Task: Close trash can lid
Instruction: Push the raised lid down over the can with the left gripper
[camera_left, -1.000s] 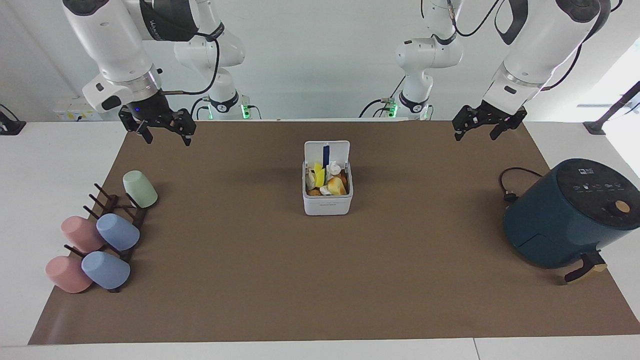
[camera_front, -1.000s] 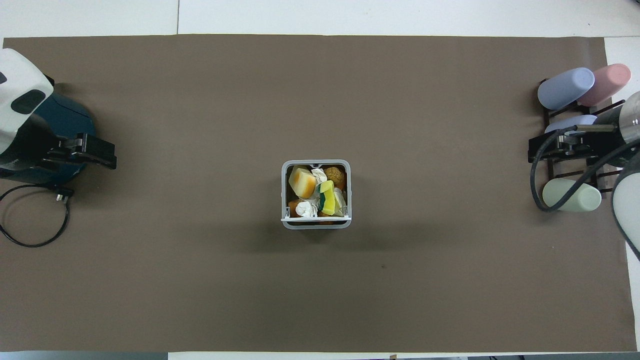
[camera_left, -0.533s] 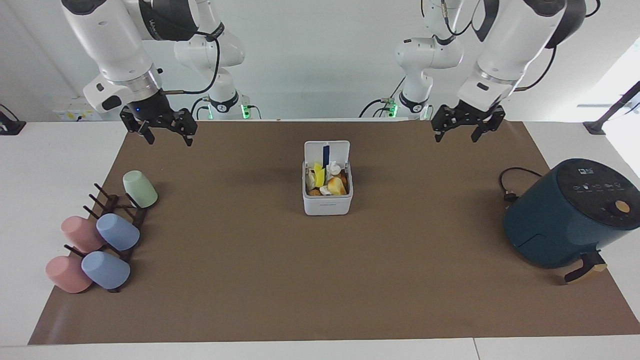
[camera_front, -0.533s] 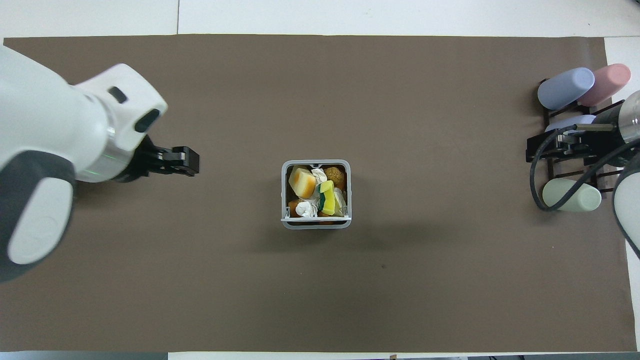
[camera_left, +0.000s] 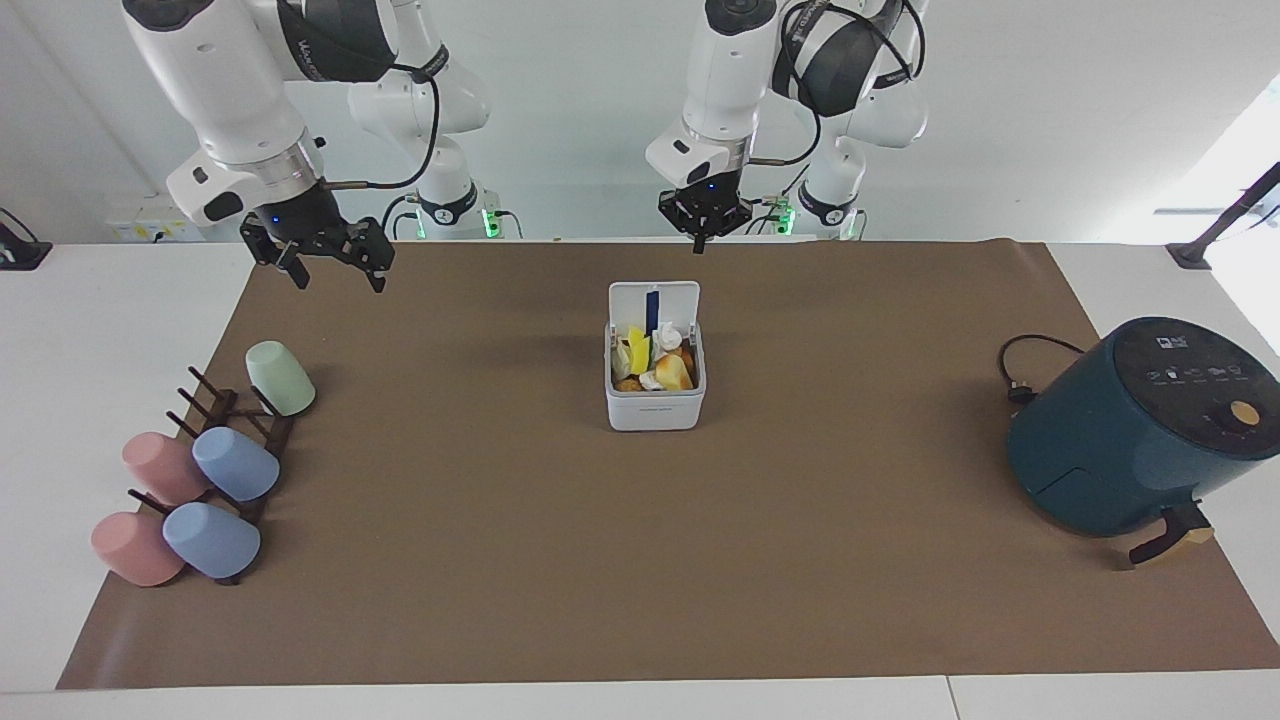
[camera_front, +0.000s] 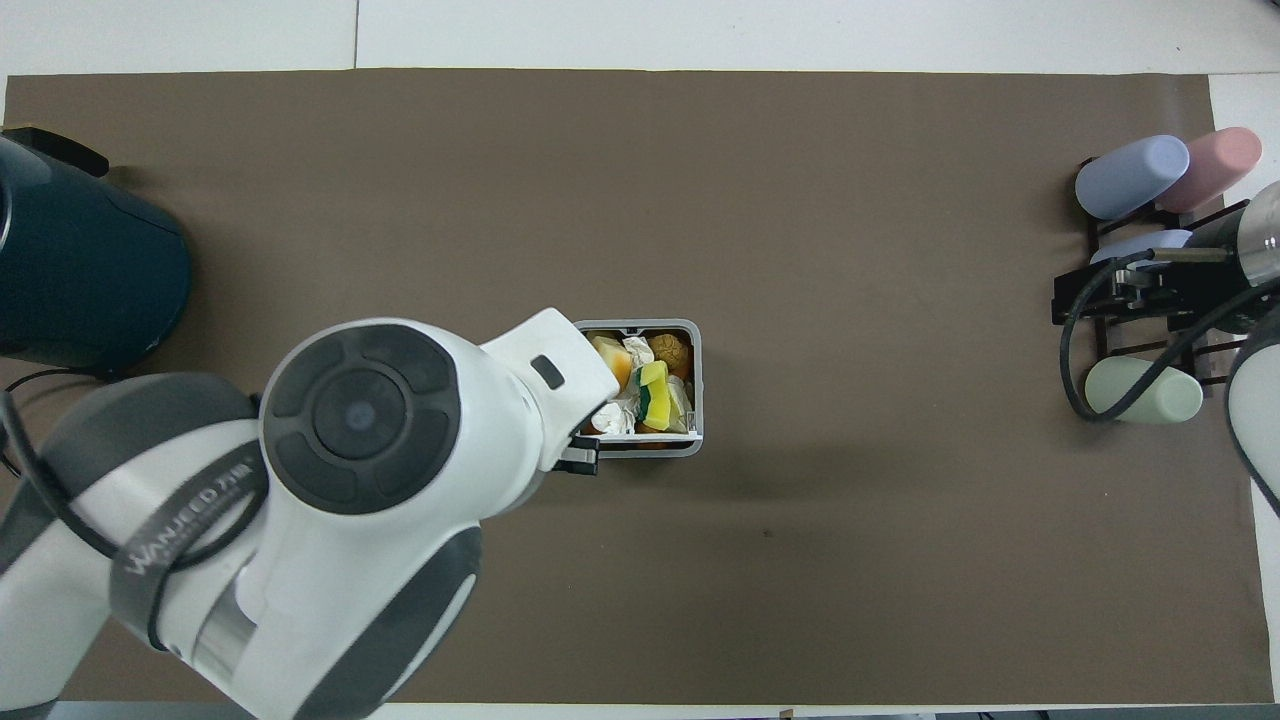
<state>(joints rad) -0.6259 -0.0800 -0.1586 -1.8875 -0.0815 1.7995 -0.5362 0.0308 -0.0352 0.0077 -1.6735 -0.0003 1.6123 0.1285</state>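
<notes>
The white trash can stands in the middle of the brown mat, full of food scraps, tissue and a sponge. Its lid stands upright on the edge nearer to the robots, blue strip showing. In the overhead view the lid shows edge-on at the trash can's nearer rim. My left gripper hangs in the air just above the lid and apart from it. The left arm covers part of the can from above. My right gripper is open, empty and waits in the air at the right arm's end.
A dark teal air fryer with a black cord stands at the left arm's end; it also shows in the overhead view. A dark rack with several pastel cups stands at the right arm's end, under the right gripper.
My left arm has swung from the air fryer's end to the middle of the table, and its gripper now hangs above the upright lid. The right arm has not moved.
</notes>
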